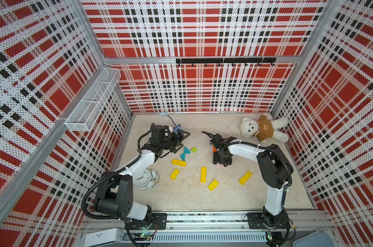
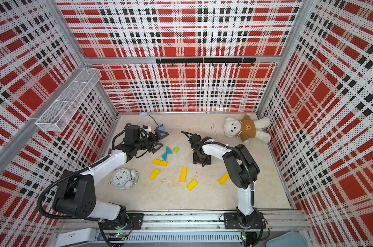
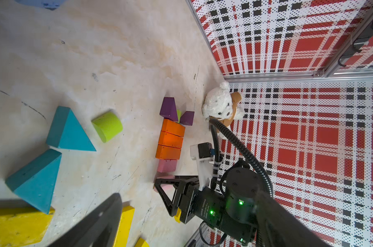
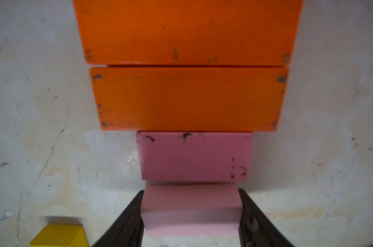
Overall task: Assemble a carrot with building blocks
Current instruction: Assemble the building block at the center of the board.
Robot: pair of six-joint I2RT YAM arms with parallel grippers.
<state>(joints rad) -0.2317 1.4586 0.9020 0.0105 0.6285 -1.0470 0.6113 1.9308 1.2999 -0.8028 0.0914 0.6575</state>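
In the right wrist view the right gripper (image 4: pixel 191 191) has its two black fingers (image 4: pixel 130 216) pressed against both sides of a light pink block (image 4: pixel 191 210), gripping it at the lower centre of the frame. Just above it lies a darker pink bar (image 4: pixel 194 157), touching the nearer of two orange bars (image 4: pixel 187 98) that lie edge to edge. In the left wrist view that row ends at frame centre with two purple triangles (image 3: pixel 168 109) flanking a lime stub (image 3: pixel 178 115). In both top views the left gripper (image 1: pixel 183 142) is spread wide and holds nothing, left of centre, near two teal triangles (image 1: pixel 186 150), a second lime stub (image 1: pixel 193 149) and five scattered yellow bars (image 1: pixel 178 162)
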